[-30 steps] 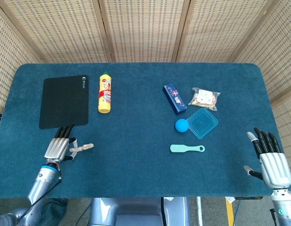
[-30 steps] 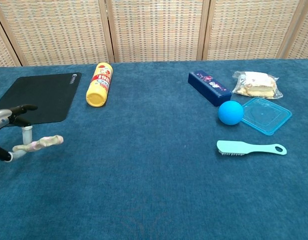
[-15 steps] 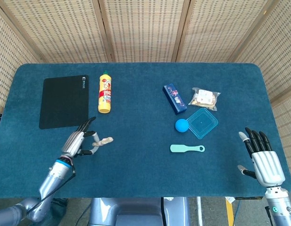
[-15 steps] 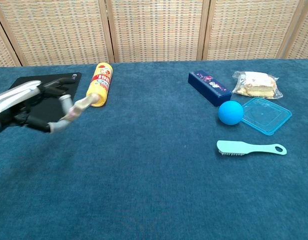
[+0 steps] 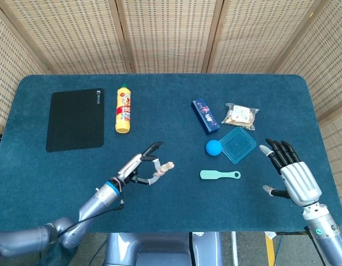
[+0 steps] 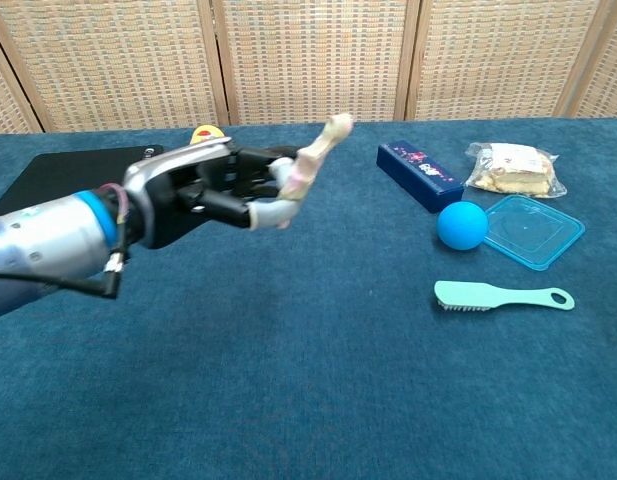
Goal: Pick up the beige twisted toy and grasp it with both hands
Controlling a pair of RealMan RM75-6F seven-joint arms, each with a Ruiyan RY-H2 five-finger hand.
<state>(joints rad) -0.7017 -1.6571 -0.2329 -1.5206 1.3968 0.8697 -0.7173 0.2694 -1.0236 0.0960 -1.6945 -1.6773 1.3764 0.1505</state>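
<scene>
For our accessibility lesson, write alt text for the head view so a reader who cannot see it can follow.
The robot's left hand holds the beige twisted toy above a blue table, while its right hand waits open at the right edge. Also on the table lie a black mat, yellow bottle, blue ball and teal brush.

In the chest view the left hand (image 6: 203, 190) covers all but the cap end of the yellow bottle (image 6: 204, 131) behind it and the near corner of the black mat (image 6: 58, 172). Its fingers hide the lower end of the beige twisted toy (image 6: 310, 163). The right hand (image 5: 290, 173) falls outside the chest view; in the head view its forearm runs off the bottom edge.
</scene>
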